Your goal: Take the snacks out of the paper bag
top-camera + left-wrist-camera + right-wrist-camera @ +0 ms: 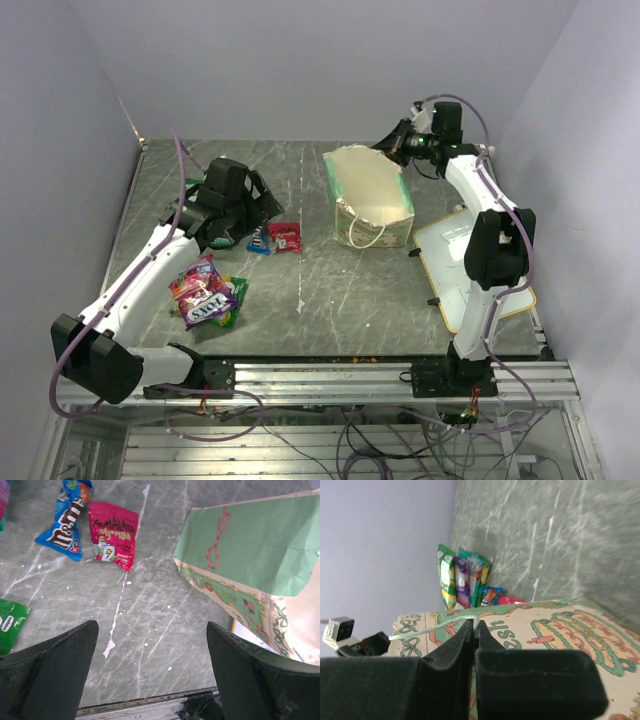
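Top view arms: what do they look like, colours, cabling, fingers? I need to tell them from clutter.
Both the left arm and right arm have white links with boxy black joint housings and a lilac cable looped alongside. The left gripper has broad matt black fingers; the right gripper matches. A green light glows by the right wrist.

A grey-green marbled table (320,290), streaked with white scratches, is shown. A paper bag (372,200) is stood upright towards the far right, and a wood-framed whiteboard (445,250) is laid flat near it on the right. A blue packet (260,240) and a red packet (286,236) are laid side by side left of the bag. Nearer the front left, a purple-pink candy bag (203,293) is piled over a green packet (236,296).
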Tool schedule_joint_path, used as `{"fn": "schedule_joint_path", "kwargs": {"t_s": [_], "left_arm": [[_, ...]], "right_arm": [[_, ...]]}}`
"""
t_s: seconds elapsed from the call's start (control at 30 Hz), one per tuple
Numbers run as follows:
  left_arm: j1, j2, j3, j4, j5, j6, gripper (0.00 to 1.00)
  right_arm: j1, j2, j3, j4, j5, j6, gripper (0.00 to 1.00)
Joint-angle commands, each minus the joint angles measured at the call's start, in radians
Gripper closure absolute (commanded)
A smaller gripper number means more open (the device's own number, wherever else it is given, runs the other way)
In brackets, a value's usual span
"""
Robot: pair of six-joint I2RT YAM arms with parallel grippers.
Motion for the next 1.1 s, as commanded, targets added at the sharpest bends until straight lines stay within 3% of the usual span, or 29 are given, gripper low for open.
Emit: {"fn": "schedule_joint_path", "kwargs": {"t_s": [0.0,0.2,0.5,0.8,1.07], "left_arm": [[0.007,-0.043,-0.009,0.082,0.102,0.072,0.00],[0.007,-0.035,0.064,0.118,0.160,0.182,0.01],[0.008,0.036,0.258,0.089,0.191,0.341,0.01],[0.007,0.085,0.447,0.018,0.160,0.435,0.01],[0.007,0.048,0.598,-0.065,0.058,0.502,0.01]], "right_arm": [[-0.086,-0.040,0.016,-0.008,0.061,-0.026,1.00],[-0.114,0.044,0.232,-0.277,0.132,-0.262,0.98],[-0.116,0.011,0.427,-0.513,0.233,-0.447,0.53],[-0.116,-0.198,0.385,-0.569,0.266,-0.533,0.01],[-0.115,-0.589,0.103,-0.530,0.309,-0.558,0.00]]}}
